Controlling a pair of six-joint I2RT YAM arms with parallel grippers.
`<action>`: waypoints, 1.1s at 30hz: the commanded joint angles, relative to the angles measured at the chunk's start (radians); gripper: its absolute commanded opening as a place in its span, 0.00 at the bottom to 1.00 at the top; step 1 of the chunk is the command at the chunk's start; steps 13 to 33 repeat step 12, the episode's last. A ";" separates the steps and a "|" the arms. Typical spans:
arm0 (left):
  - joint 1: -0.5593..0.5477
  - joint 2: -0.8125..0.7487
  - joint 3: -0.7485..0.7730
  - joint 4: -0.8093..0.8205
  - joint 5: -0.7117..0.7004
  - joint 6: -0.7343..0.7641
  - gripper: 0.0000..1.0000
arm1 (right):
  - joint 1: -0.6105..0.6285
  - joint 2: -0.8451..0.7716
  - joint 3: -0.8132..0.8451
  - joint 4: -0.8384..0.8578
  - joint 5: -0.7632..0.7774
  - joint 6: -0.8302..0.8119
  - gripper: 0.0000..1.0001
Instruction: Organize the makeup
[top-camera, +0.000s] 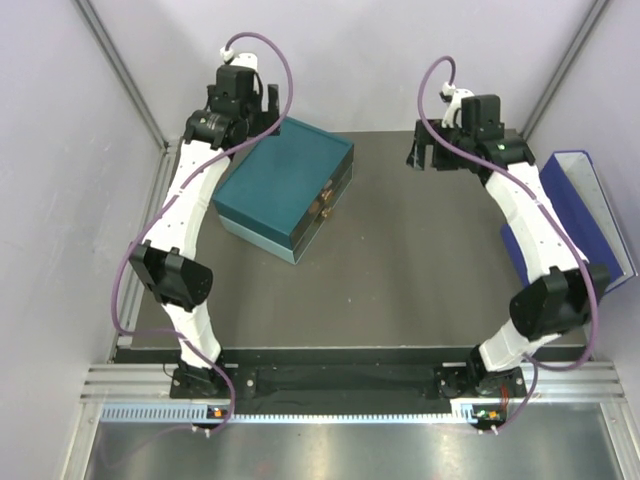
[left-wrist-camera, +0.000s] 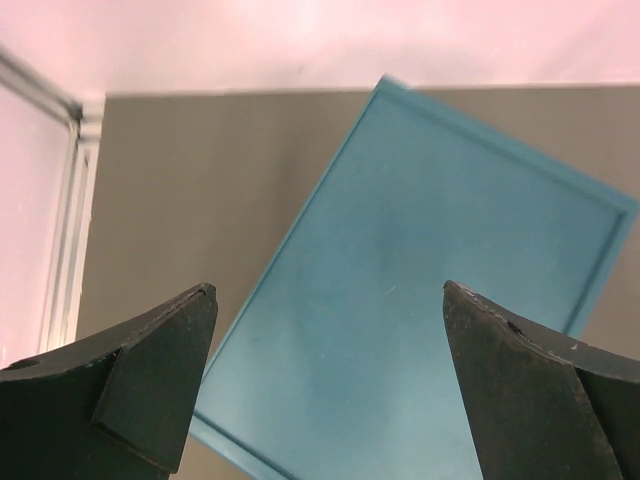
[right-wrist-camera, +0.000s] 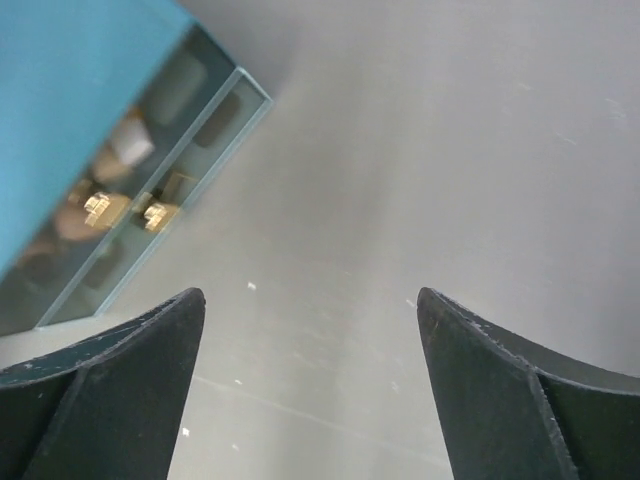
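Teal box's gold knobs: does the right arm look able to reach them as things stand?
Probably yes: the right hand is open, the gold knobs face it, and only bare table lies between.

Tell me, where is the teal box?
The teal box sits on the left side of the table in the top view, just under the left gripper, across from the open blue box at the right edge.

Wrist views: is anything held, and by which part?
Nothing is held. The left gripper, jaws open, hangs over the teal box; the right gripper, jaws open, over the table.
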 joint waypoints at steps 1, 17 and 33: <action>0.018 0.050 0.019 -0.112 0.045 -0.058 0.99 | 0.005 -0.132 -0.059 0.062 0.102 -0.029 0.88; 0.018 0.042 -0.050 -0.074 0.036 -0.057 0.99 | 0.005 -0.076 -0.010 0.062 0.074 -0.019 1.00; 0.018 0.042 -0.050 -0.074 0.036 -0.057 0.99 | 0.005 -0.076 -0.010 0.062 0.074 -0.019 1.00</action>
